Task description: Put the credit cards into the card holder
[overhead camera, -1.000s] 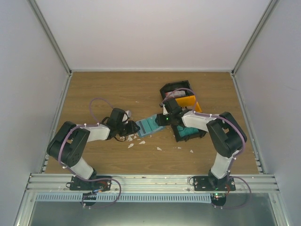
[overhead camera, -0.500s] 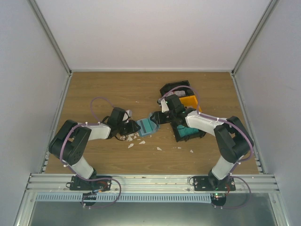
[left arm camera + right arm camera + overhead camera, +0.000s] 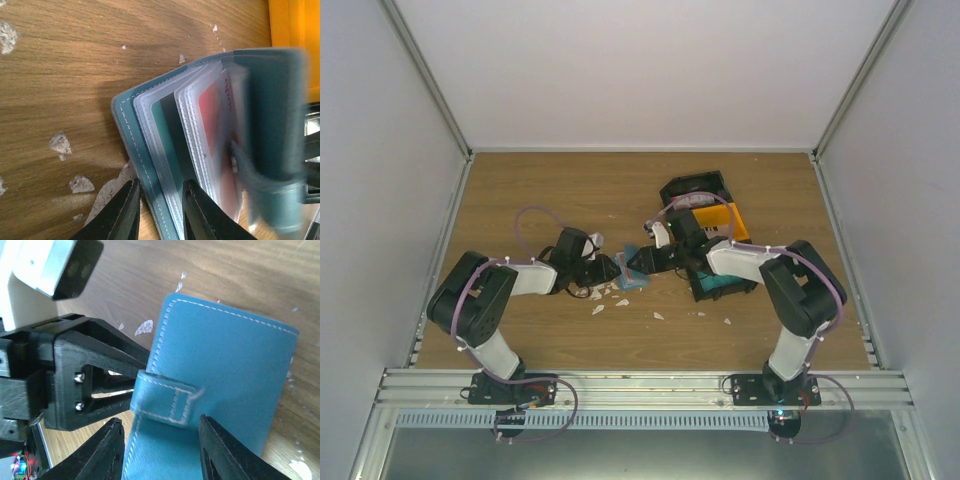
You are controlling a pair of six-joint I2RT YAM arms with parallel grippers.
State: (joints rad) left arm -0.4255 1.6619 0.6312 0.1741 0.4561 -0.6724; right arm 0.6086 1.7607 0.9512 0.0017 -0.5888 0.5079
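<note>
1. White walls [image 3: 650, 70] close in a wooden table [image 3: 570, 200] on three sides.
2. Both arms reach in from the near edge and meet near the middle of the table.
3. Three open bins sit right of centre: a black bin [image 3: 692, 186] farthest back, an orange bin [image 3: 732, 220] just in front of it, and a teal bin [image 3: 722, 285] partly under the right arm.
4. The left gripper [image 3: 160, 185] has its jaws apart at the edge of the lower cover and first clear sleeves [image 3: 150, 115] of the card holder [image 3: 125, 130].
5. The right gripper [image 3: 160, 419] has its jaws apart, with the holder's upper cover and its strap [image 3: 165, 400] lying across the gap.
6. The card holder [image 3: 633, 278] lies open on the table between the two grippers, its upper cover raised.
7. One credit card [image 3: 212, 107], white with a red patch, sits inside a clear sleeve.
8. Small white scraps [image 3: 598, 308] dot the wood near the holder.
</note>
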